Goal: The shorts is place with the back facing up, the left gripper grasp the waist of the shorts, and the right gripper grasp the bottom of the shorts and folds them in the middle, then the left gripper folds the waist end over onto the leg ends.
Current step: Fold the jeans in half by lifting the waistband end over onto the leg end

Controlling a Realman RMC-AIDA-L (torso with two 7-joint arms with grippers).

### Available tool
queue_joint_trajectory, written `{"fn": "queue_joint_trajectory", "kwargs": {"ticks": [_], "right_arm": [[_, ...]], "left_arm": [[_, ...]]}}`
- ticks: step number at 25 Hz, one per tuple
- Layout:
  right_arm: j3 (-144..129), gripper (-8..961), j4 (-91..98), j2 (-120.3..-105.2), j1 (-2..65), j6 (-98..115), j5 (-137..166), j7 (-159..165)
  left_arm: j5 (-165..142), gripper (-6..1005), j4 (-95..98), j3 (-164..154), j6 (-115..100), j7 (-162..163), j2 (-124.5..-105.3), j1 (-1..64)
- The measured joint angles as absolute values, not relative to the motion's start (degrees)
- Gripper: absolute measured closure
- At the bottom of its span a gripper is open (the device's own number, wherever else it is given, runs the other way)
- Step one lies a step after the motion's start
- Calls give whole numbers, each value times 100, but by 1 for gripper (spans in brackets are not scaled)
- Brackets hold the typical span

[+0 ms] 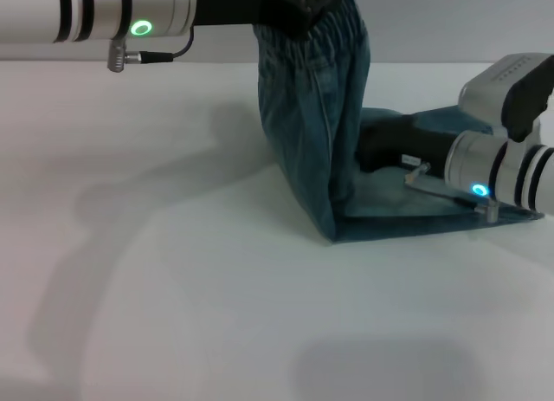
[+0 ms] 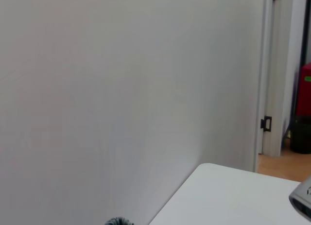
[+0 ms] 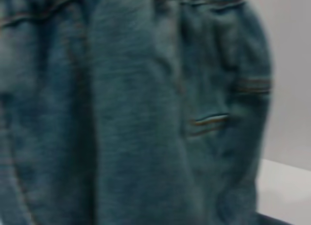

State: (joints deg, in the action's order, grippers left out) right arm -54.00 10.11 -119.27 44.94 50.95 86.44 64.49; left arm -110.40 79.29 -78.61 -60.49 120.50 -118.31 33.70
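The blue-green denim shorts (image 1: pixel 316 115) are bent into an L. Their gathered waist (image 1: pixel 339 29) is held high over the table by my left gripper (image 1: pixel 303 3), whose black jaws are shut on it at the top edge of the head view. The leg half (image 1: pixel 389 212) lies flat on the table. My right gripper (image 1: pixel 385 148) rests low on that flat half, its fingertips hidden behind the hanging cloth. The bottom of the shorts is partly covered by the right arm. Denim (image 3: pixel 136 113) with pocket stitching fills the right wrist view.
The white table (image 1: pixel 173 262) stretches out to the left of and in front of the shorts. The left wrist view shows a grey wall (image 2: pixel 121 89), a table corner (image 2: pixel 228 196) and a doorway (image 2: pixel 291 137) far off.
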Motion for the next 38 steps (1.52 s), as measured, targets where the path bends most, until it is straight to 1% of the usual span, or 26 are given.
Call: {"fn": "queue_joint_trajectory", "kwargs": {"ticks": [14,32,38], "right_arm": [[-6187,953,1375,-11920,4665,5663,8651,7412],[-6725,954,1662,-11916,4966,5856,8649,8070],[-6788,953,1675,-11890,4854,5531,8688,8078]], "left_arm": [[-11021,949,8106,-8024,-6046,12056,-11834,3398],[-11021,953,8157,-8193,-6047,12059,-11839,3375],[-11022,954,8133,-8193,-6018,12057,-11838,3352]]}}
